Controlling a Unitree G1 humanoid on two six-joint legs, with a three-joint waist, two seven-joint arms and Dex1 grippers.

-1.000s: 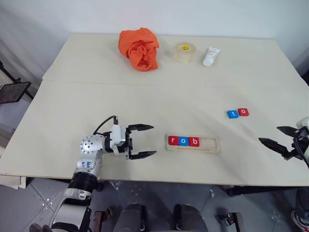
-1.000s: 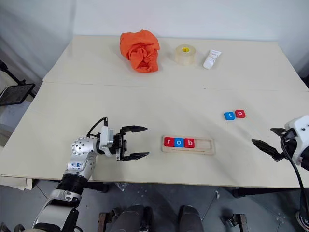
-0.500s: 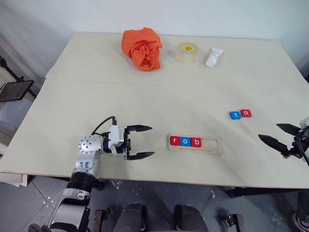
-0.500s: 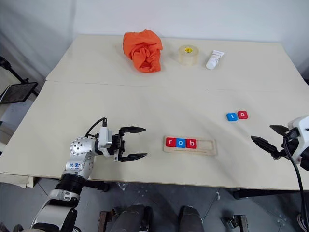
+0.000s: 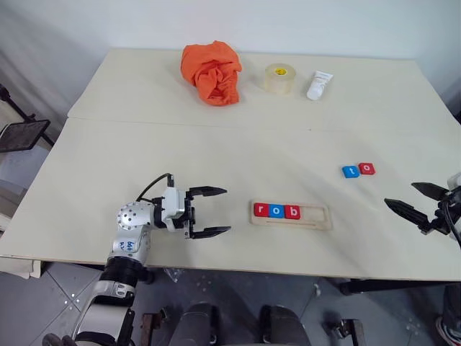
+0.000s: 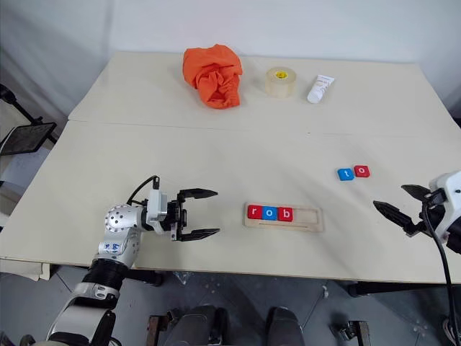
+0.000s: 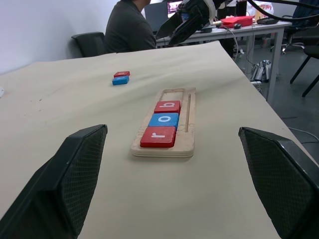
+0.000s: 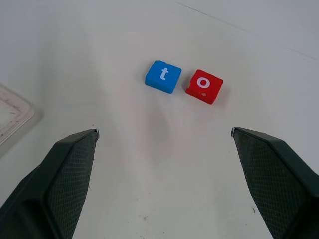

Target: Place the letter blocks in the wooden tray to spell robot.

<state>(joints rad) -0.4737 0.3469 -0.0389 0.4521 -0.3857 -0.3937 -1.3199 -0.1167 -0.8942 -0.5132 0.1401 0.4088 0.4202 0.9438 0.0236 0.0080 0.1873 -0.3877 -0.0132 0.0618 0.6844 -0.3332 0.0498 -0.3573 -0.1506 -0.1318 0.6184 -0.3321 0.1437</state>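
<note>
Wooden tray [image 5: 291, 215] near the surface's front edge holds r, o, b. Red o block [image 8: 204, 86] and blue t block [image 8: 163, 76] lie loose. Right gripper [image 5: 416, 202], wide open and empty, likely takes o next.

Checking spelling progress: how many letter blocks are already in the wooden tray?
3: red r, blue o and red b sit side by side at the left end of the wooden tray.

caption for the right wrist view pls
Open right gripper facing the loose blue t block and red o block on the table.
</note>
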